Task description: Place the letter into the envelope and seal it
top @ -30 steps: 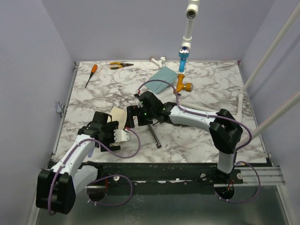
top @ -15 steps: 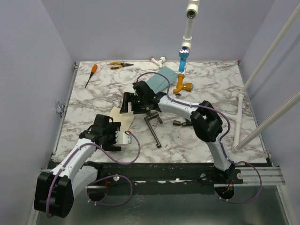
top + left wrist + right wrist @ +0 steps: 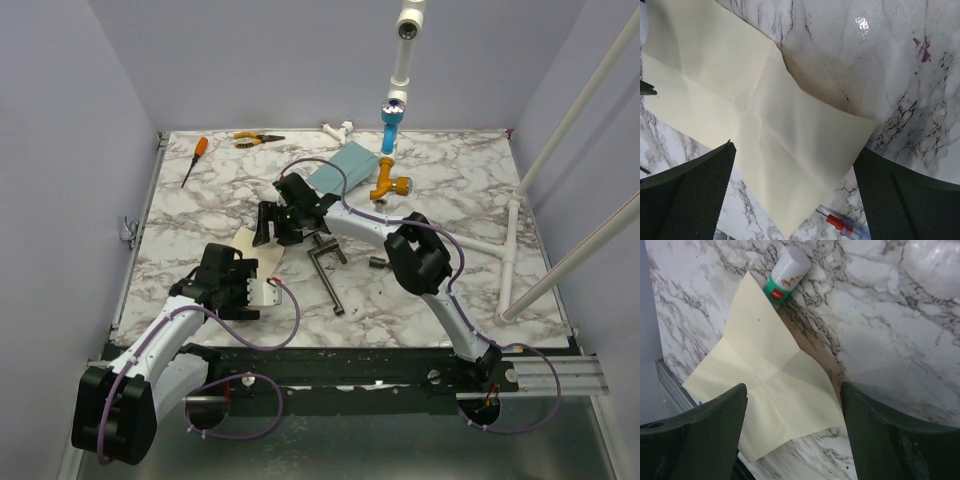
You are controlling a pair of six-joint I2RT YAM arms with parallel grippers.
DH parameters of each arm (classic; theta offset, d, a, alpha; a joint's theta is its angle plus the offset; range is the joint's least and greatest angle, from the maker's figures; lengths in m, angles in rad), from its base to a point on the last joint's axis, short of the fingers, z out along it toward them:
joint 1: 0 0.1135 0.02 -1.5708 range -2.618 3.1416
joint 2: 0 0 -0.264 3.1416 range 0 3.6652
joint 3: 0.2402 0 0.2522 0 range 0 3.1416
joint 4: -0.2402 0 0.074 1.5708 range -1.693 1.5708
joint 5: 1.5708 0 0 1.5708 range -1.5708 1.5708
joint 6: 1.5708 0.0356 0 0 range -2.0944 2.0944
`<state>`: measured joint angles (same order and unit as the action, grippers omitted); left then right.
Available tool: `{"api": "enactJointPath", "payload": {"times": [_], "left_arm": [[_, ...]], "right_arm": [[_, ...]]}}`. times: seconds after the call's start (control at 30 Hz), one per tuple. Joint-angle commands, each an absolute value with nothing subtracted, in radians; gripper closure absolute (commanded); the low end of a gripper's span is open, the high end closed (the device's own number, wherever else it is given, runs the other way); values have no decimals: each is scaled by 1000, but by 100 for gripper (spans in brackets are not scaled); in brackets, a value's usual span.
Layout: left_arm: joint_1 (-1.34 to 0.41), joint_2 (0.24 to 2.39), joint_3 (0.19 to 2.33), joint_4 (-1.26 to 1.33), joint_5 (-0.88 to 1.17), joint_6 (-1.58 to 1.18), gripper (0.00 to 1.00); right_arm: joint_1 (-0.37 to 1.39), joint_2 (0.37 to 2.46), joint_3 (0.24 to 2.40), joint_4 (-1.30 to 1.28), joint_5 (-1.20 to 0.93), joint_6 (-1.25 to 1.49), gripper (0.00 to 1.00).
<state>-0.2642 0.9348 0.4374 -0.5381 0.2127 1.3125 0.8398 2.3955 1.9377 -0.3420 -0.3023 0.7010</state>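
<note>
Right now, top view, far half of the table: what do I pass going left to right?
screwdriver → pliers → envelope → orange valve → white pipe

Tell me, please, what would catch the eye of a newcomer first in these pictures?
The creased tan letter lies on the marble table, left of the middle, with the left gripper and the right gripper both open above it. The teal envelope lies apart, farther back, toward the far side.
</note>
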Motion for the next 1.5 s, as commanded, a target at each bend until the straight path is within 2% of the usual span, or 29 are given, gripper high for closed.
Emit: {"api": "enactJointPath", "payload": {"times": [0.0,0.1,0.17,0.4,0.47,0.77,1.0,1.23,1.3,1.37,1.43,1.47], "left_arm": [[-268,927,462,-513,170,1294,4],[-268,924,483,-477,135,1267,5],[-268,921,501,-451,118,1251,5],[-267,927,549,-377,76,1200,5],[-267,933,546,-348,66,1197,5],[-270,966,482,-326,112,1257,5],[-273,1045,492,-273,73,1251,15],[-300,1111,476,-209,31,1201,39],[-308,1104,453,-177,29,1210,50],[-314,1094,419,-110,15,1223,66],[-319,1089,391,-35,-5,1226,98],[-319,1086,386,-8,-25,1225,100]], "right_arm": [[845,2398,1882,-375,-419,678,30],[845,2362,1821,-336,-446,687,55],[845,2340,1785,-310,-452,693,68],[843,2268,1689,-243,-472,711,88],[840,2251,1666,-211,-473,723,89],[816,2266,1686,-222,-444,731,79],[816,2260,1685,-205,-459,741,76],[816,2246,1665,-194,-462,741,76],[816,2236,1653,-188,-461,741,76],[816,2227,1641,-182,-459,739,76],[816,2216,1630,-177,-455,740,76],[816,2214,1625,-172,-453,740,76]]}}
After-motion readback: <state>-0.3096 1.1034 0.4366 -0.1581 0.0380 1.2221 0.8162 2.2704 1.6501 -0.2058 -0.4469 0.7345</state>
